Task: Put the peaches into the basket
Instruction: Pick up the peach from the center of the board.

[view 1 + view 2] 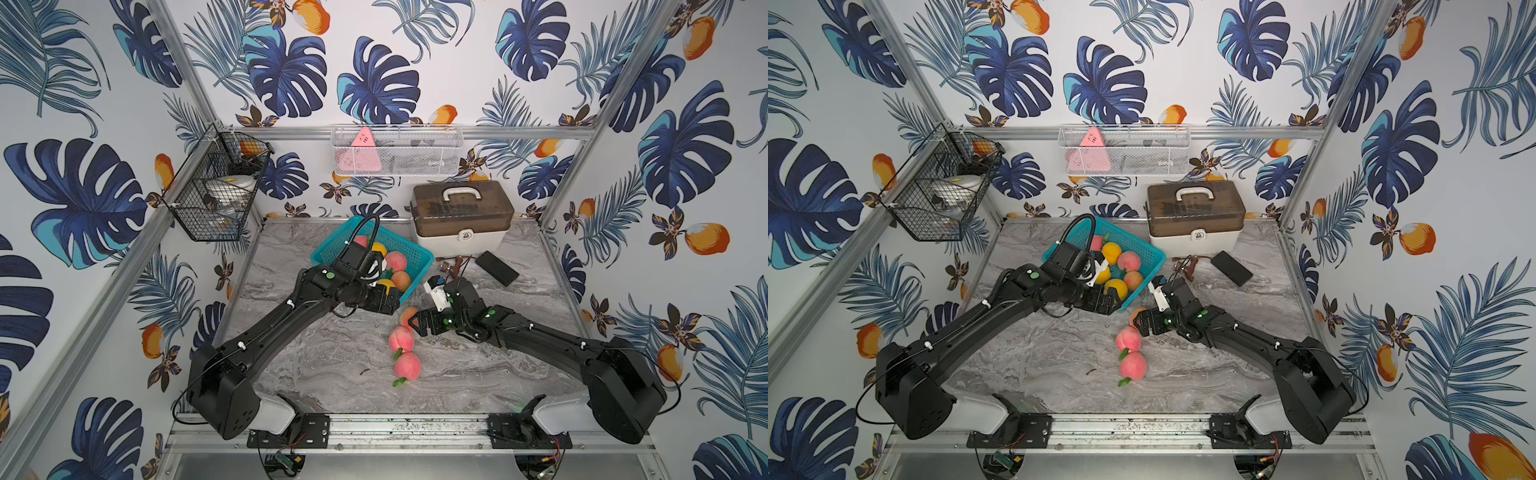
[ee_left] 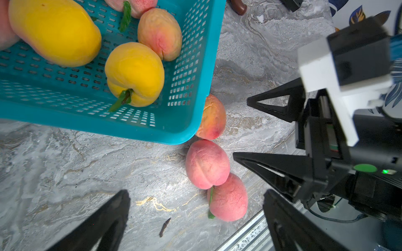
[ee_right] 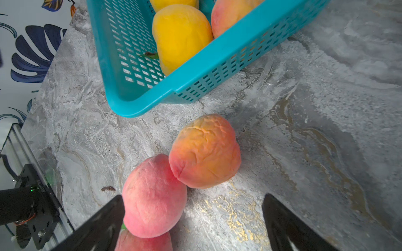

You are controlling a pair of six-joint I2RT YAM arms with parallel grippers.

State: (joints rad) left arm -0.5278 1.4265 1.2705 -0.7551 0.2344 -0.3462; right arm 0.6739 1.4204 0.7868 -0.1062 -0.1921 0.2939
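Observation:
The teal basket stands at the back of the marble table and holds several yellow and pink peaches. Three peaches lie in a row on the table just in front of its corner: an orange-pink one, a pink one and another pink one. My left gripper hangs open and empty over the basket's near corner. My right gripper is open beside the row, with its fingers above the table by the orange-pink peach.
A white box with a brown lid stands to the right of the basket, with a black flat device and a brown object to its front. A black wire rack and a white mesh tray hang on the walls. A dark scrap lies on the table.

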